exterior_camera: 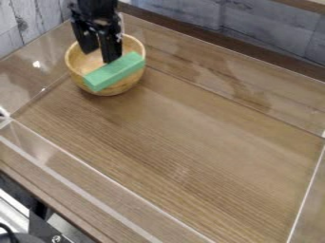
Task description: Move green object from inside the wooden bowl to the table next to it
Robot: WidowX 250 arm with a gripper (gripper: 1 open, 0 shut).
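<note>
Just one green object [113,72], one wooden bowl [124,88].

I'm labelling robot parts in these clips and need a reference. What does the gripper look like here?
The gripper is all black: a blocky body at the top of the picture with two straight, flat fingers running parallel below it. The picture is too small to show any markings or cables clearly, and the arm above is cut off by the picture's edge.

The scene is viewed by a single camera, set high and tilted downward from the near side. The table [191,142] is seen from moderate range, its far end toward twelve o'clock.
</note>
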